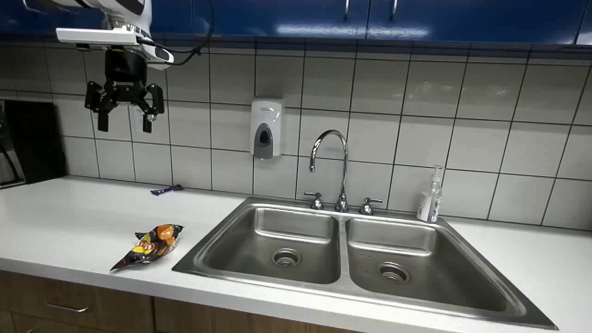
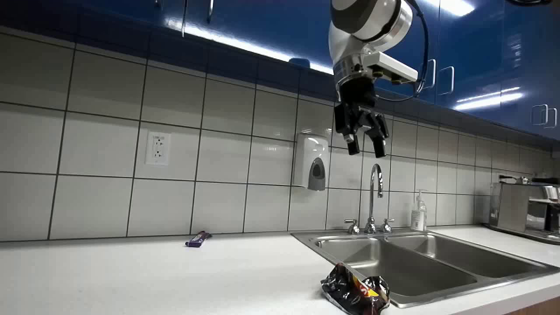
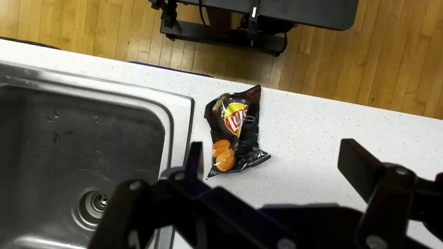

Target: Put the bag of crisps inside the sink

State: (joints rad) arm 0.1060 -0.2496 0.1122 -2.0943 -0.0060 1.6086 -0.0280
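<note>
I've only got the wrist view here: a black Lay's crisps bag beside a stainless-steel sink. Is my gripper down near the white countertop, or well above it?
Observer: Well above: in both exterior views the gripper hangs high over the countertop.
Operator: Good, room to line up. Anything tall around the drop spot?
Observer: Yes, a tall curved chrome faucet rises at the wall-side edge of the sink.
Operator: Noted. Anything else loose outside my frame?
Observer: Yes, a small purple bar-shaped packet lies near the white-tiled wall, apart from the bag.
</note>
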